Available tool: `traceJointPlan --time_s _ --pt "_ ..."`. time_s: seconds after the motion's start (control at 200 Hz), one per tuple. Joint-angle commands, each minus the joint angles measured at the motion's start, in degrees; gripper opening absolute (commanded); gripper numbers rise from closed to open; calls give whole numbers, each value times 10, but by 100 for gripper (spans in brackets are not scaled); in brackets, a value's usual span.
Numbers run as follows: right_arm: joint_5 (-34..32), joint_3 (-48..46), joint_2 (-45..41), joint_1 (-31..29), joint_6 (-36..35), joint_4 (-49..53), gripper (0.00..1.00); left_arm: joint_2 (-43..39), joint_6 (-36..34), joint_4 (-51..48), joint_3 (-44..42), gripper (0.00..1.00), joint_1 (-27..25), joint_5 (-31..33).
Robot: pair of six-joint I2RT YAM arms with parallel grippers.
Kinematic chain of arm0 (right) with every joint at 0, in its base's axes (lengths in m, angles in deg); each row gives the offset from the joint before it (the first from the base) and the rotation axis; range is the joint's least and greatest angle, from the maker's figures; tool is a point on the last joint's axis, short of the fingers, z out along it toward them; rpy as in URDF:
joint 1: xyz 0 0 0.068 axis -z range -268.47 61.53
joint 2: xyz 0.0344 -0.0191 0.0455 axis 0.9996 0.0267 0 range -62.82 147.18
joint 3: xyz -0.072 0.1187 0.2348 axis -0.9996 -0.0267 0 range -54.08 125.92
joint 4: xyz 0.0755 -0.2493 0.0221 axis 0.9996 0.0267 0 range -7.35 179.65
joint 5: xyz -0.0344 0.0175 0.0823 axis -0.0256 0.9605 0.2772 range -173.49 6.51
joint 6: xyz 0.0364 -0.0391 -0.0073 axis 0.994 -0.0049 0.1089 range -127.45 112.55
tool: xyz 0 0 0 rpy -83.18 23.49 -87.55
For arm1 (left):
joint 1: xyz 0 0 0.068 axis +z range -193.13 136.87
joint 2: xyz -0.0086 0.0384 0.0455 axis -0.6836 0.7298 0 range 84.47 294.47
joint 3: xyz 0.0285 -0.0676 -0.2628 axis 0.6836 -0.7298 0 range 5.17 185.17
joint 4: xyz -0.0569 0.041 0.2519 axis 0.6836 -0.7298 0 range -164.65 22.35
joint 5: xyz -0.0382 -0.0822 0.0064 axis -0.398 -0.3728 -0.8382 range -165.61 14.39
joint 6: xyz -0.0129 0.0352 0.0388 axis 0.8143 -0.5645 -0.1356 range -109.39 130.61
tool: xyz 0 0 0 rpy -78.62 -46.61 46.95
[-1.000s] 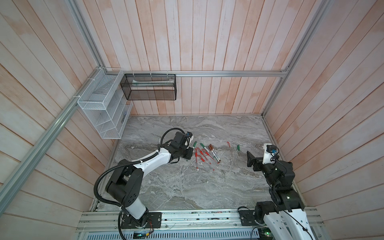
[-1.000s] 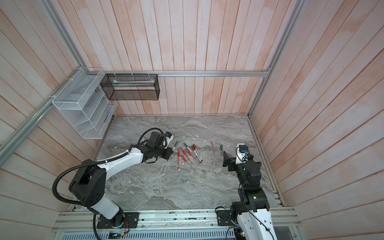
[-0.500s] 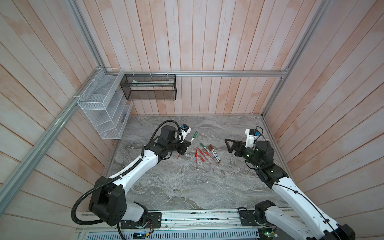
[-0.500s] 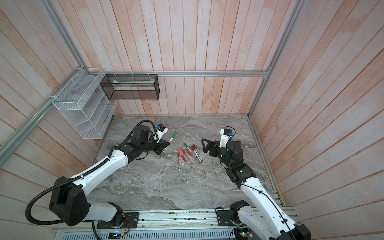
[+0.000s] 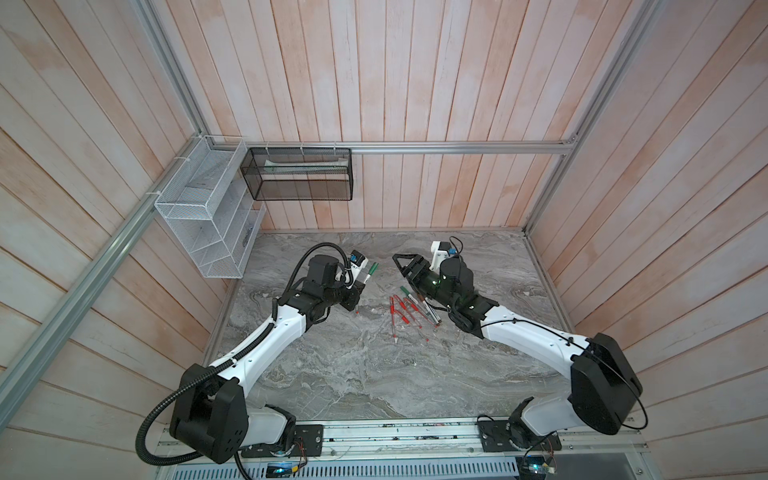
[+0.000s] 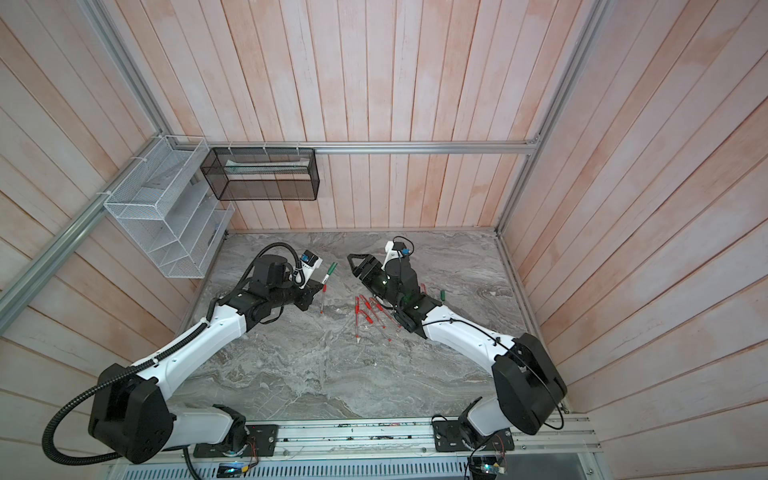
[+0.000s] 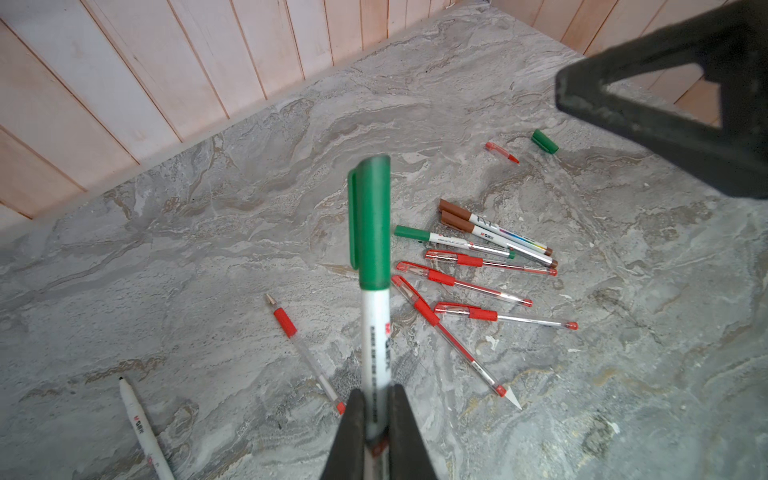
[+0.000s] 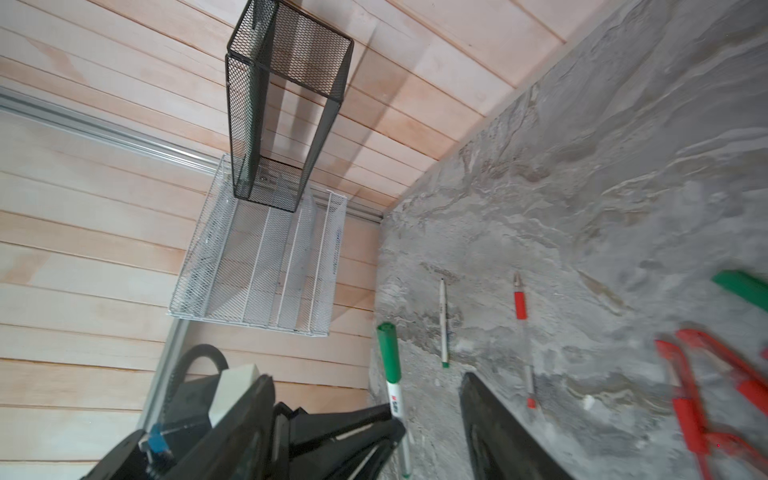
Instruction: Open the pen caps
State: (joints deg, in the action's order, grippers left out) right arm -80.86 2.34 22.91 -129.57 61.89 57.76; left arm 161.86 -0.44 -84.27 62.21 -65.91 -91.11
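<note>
My left gripper (image 7: 376, 399) is shut on the white barrel of a pen (image 7: 375, 332) and holds it up off the table. The pen's green cap (image 7: 372, 224) is on and points towards the right arm. In both top views my right gripper (image 5: 398, 262) (image 6: 352, 262) stands open a short way right of that cap (image 5: 373, 268) (image 6: 331, 269), touching nothing. In the right wrist view the cap (image 8: 388, 353) shows ahead of the open fingers (image 8: 490, 415). A loose green cap (image 7: 544, 141) and a loose red cap (image 7: 501, 152) lie on the table.
Several capped red, green and brown pens (image 5: 409, 307) lie bunched mid-table. An uncapped red pen (image 7: 286, 324) and an uncapped white pen (image 7: 137, 419) lie apart from them. A white wire rack (image 5: 203, 220) and a black mesh basket (image 5: 299, 178) hang on the far left walls.
The left arm has lifted the green-capped pen off the table and turned it towards the right. The right arm has swung in from the right edge to just beside the cap.
</note>
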Motion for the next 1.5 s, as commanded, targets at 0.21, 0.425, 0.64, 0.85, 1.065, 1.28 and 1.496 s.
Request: traceJointPlan --time_s 0.21,0.425,0.64,0.85,1.065,1.28,1.496 --pt "14 86 106 -30 33 -3 60 -8 -13 23 -10 0 13 8" --pt "35 126 154 -37 42 1 50 -4 -8 21 -8 0 13 -1" --pt "52 165 185 -42 30 18 39 -5 -4 19 -6 0 13 -4" --pt "66 174 202 -46 30 18 24 -5 -5 17 -7 0 13 -10" --pt "58 178 193 -46 -4 37 1 -5 -3 15 -8 18 13 -23" --pt "83 143 153 -29 -66 15 0 -12 61 21 -2 49 49 -140" --pt "140 50 87 -6 -119 -106 0 -22 130 46 0 49 104 -308"
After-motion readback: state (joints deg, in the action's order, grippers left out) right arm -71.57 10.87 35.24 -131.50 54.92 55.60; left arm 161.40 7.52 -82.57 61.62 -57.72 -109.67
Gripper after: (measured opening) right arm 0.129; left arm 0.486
